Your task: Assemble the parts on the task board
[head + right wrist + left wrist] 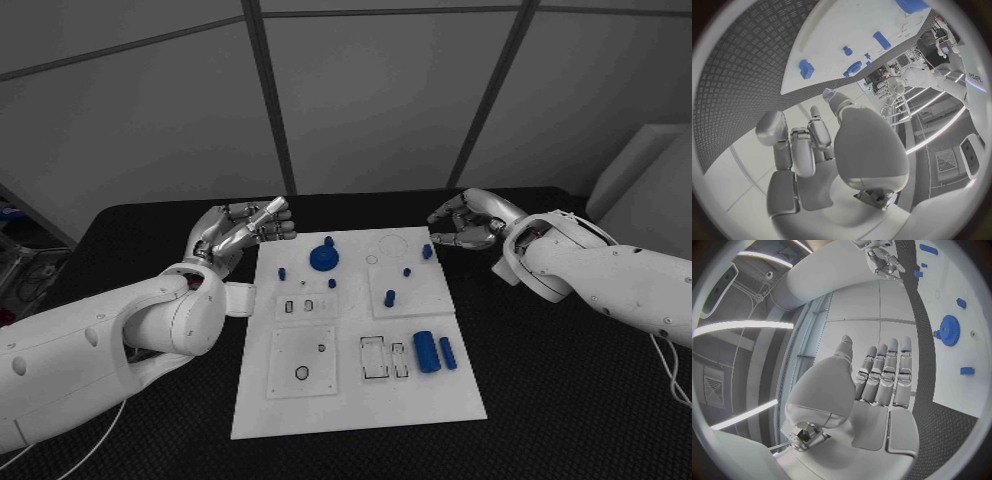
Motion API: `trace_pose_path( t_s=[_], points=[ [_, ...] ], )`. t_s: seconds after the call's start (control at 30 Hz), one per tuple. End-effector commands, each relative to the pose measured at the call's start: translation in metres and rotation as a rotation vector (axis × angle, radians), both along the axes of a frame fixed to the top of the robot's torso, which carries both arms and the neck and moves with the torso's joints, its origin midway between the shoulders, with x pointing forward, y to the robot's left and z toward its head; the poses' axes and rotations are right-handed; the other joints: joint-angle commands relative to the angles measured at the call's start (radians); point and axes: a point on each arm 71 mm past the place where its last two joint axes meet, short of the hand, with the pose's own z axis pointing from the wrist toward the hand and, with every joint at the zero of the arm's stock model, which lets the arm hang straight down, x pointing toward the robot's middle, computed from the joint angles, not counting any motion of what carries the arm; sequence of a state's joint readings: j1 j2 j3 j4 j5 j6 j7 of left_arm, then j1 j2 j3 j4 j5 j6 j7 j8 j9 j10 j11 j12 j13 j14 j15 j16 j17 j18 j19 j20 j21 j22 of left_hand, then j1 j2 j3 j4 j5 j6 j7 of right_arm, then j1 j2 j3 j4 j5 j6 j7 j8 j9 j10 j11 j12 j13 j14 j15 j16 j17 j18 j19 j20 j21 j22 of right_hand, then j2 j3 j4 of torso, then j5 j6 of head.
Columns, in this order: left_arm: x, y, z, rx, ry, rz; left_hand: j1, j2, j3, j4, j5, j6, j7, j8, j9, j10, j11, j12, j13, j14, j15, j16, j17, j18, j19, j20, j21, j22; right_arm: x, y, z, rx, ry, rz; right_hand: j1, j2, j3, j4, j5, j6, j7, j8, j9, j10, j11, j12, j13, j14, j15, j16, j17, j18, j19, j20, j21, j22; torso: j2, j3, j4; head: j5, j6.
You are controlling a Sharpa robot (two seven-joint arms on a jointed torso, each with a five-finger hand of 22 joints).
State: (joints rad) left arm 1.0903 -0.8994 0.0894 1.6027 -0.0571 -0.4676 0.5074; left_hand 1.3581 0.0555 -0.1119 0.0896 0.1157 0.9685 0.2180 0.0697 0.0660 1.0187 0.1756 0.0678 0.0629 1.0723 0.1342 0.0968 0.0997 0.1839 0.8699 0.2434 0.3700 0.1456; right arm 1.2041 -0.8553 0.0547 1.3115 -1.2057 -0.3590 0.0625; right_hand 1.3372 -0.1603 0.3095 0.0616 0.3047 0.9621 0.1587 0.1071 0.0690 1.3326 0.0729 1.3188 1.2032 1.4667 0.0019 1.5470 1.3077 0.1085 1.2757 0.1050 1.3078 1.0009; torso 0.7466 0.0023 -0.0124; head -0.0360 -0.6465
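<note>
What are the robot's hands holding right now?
Nothing that I can see. The left hand has its fingers straight and close together. The right hand has its fingers curled in, empty, beside the white board.

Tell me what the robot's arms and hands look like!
Both arms are smooth, rounded white shells. The left hand and right hand are shiny silver metal with jointed fingers, and the fingertips have small blue pads. A thin pale cable hangs beside the right arm.
</note>
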Motion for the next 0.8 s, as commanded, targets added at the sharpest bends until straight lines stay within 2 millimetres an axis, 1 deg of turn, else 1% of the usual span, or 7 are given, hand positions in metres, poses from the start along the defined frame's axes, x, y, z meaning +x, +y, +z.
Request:
trace_pose_path(
  t_s=[0.03,0.07,0.17,0.37,0.4,0.67,0.8],
  points=[
    [0.000,-0.002,0.001,0.003,-0.021,-0.020,0.006,0.008,-0.001,-0.005,-0.003,0.000,0.002,-0.004,0.000,-0.001,0.001,-0.002,0.001,-0.004,0.002,-0.003,0.001,-0.003,-0.009,0.000,-0.004,-0.002,0.002,-0.002,-0.001,0.029,0.012,0.030,0.012,0.000,-0.002,-0.006,0.001,-0.008,0.004,-0.009,-0.002,-0.011,0.001,-0.005,-0.003,0.087,-0.002,-0.005,0.196,0.001,-0.006,0.001,-0.005,-0.002,0.002,-0.0009,0.0026,-0.007,0.002],
    [0.000,-0.002,0.001,0.003,-0.020,-0.020,0.006,0.008,-0.001,-0.005,-0.003,0.000,0.002,-0.004,0.000,-0.001,0.001,-0.002,0.001,-0.004,0.002,-0.003,0.001,-0.003,-0.009,0.000,-0.004,-0.002,0.003,-0.004,-0.002,0.027,0.013,0.025,0.014,0.001,-0.003,-0.007,0.001,-0.012,0.005,-0.012,-0.002,-0.013,0.002,-0.007,-0.005,0.087,-0.002,-0.005,0.196,0.001,-0.007,0.001,-0.006,-0.002,0.003,-0.0002,0.0030,-0.009,0.002],
    [0.001,-0.002,0.000,0.004,-0.019,-0.020,0.006,0.008,-0.001,-0.006,-0.003,0.001,0.002,-0.004,0.000,-0.001,0.000,-0.002,0.001,-0.003,0.002,-0.003,0.001,-0.003,-0.010,0.000,-0.004,-0.002,0.005,-0.005,-0.004,0.025,0.017,0.019,0.016,0.002,-0.008,-0.010,0.000,-0.027,0.005,-0.022,-0.004,-0.015,0.003,-0.010,-0.008,0.088,0.000,-0.005,0.197,0.001,-0.007,0.002,-0.007,-0.004,0.001,-0.0025,0.0036,-0.010,-0.001],
    [0.001,-0.003,0.000,0.003,-0.017,-0.022,0.006,0.008,-0.001,-0.006,-0.003,0.001,0.002,-0.004,0.000,-0.001,0.000,-0.002,0.001,-0.003,0.002,-0.003,0.001,-0.003,-0.010,0.000,-0.004,-0.002,0.009,-0.002,-0.011,0.008,0.045,0.025,0.022,0.003,-0.018,-0.015,-0.003,-0.051,0.006,-0.036,-0.004,-0.023,0.004,-0.017,-0.016,0.088,0.000,-0.005,0.198,0.002,-0.011,0.004,-0.011,-0.011,0.002,-0.0032,0.0044,-0.009,-0.005],
    [0.001,-0.003,-0.001,0.003,-0.017,-0.022,0.006,0.008,-0.001,-0.006,-0.003,0.001,0.002,-0.004,0.000,-0.001,0.000,-0.002,0.001,-0.003,0.002,-0.003,0.001,-0.003,-0.010,0.000,-0.004,-0.002,0.009,-0.001,-0.015,-0.002,0.057,0.029,0.023,0.002,-0.019,-0.016,-0.004,-0.054,0.006,-0.037,-0.004,-0.024,0.004,-0.018,-0.017,0.088,0.000,-0.005,0.198,0.002,-0.012,0.004,-0.011,-0.012,0.002,-0.0040,0.0041,-0.008,-0.008],
    [0.001,-0.001,-0.001,0.005,-0.016,-0.018,0.006,0.008,-0.001,-0.006,-0.003,0.001,0.002,-0.004,0.000,-0.001,0.000,-0.002,0.001,-0.003,0.002,-0.003,0.001,-0.003,-0.010,0.000,-0.004,-0.002,0.004,-0.002,-0.033,-0.028,0.111,0.042,0.025,0.001,-0.023,-0.018,-0.003,-0.060,0.006,-0.040,-0.004,-0.026,0.004,-0.019,-0.018,0.088,0.001,-0.004,0.200,0.003,-0.013,0.004,-0.012,-0.013,0.001,-0.0028,0.0015,-0.003,-0.017],
    [0.002,0.000,-0.001,0.007,-0.016,-0.014,0.006,0.008,-0.001,-0.006,-0.003,0.001,0.002,-0.004,0.000,-0.001,0.000,-0.002,0.001,-0.003,0.002,-0.003,0.001,-0.003,-0.010,0.000,-0.004,-0.002,0.000,-0.004,-0.037,-0.032,0.124,0.046,0.024,0.001,-0.028,-0.018,0.005,-0.061,0.008,-0.039,-0.003,-0.027,0.006,-0.019,-0.019,0.088,0.002,-0.004,0.200,0.003,-0.013,0.005,-0.013,-0.013,0.000,-0.0037,0.0025,-0.002,-0.018]
  ],
)
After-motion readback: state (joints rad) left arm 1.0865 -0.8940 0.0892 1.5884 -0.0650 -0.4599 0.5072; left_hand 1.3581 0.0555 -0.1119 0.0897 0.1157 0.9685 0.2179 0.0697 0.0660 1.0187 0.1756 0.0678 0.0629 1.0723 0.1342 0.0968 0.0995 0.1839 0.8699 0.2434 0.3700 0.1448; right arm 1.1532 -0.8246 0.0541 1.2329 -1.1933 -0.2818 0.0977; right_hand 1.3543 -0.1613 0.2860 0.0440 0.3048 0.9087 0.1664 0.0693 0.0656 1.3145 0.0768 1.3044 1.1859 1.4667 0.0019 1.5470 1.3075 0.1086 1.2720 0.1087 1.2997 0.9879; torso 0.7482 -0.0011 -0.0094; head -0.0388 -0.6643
